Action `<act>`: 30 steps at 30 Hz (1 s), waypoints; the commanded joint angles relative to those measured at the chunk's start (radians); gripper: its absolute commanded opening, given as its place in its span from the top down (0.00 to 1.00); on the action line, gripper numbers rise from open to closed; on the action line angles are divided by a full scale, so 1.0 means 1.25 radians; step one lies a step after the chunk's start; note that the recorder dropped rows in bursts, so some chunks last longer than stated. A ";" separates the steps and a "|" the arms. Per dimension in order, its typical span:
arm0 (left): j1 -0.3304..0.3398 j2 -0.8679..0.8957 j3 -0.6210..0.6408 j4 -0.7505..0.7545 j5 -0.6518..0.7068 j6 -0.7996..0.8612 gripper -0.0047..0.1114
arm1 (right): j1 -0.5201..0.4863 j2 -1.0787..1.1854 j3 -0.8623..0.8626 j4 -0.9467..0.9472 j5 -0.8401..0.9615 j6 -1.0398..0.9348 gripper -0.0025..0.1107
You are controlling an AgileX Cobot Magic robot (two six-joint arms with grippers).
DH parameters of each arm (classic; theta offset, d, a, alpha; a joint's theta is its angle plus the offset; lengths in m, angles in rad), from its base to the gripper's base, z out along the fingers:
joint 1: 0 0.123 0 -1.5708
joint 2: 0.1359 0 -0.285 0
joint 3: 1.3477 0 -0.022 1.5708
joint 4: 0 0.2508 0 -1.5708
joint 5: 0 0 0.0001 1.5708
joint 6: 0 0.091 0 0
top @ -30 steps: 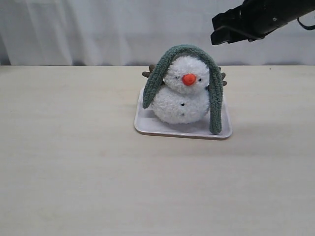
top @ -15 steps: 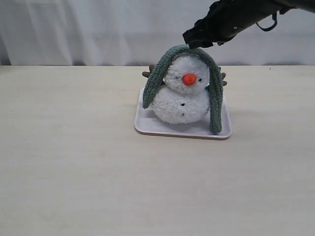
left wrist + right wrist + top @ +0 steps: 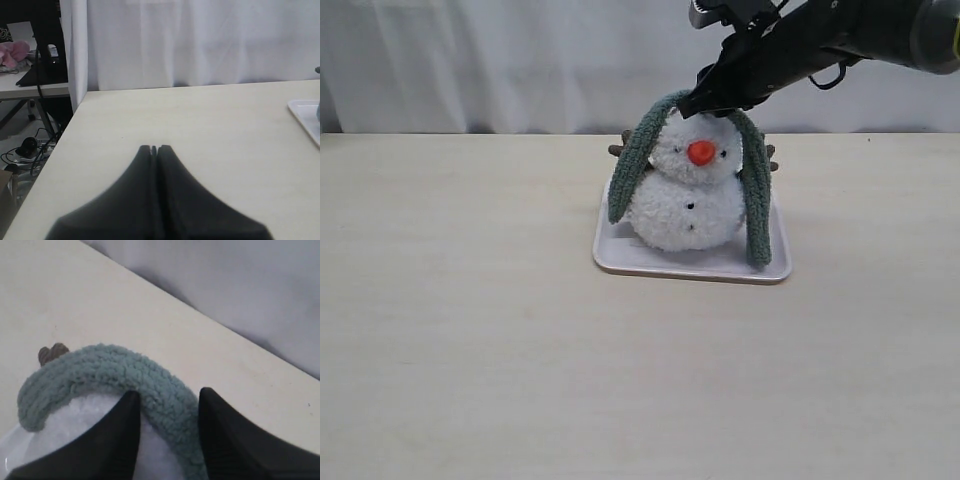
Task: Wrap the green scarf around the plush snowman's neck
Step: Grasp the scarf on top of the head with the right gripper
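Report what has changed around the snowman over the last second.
The right hand swung down and left from the upper corner of the exterior view onto the top of the plush snowman, its fingers now straddling the green scarf draped over the head; whether it has clamped is unclear. Scarf, snowman and tray kept roughly their places.
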 commanded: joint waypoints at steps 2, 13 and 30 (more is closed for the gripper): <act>-0.003 -0.002 0.001 -0.005 -0.010 -0.001 0.96 | 0.000 0.002 -0.006 -0.008 -0.072 0.020 0.67; -0.003 -0.002 0.001 -0.005 -0.010 -0.001 0.96 | 0.000 0.030 -0.006 -0.009 -0.093 0.020 0.67; -0.003 -0.002 0.001 -0.005 -0.010 -0.001 0.96 | -0.001 0.058 -0.006 -0.009 -0.057 0.024 0.67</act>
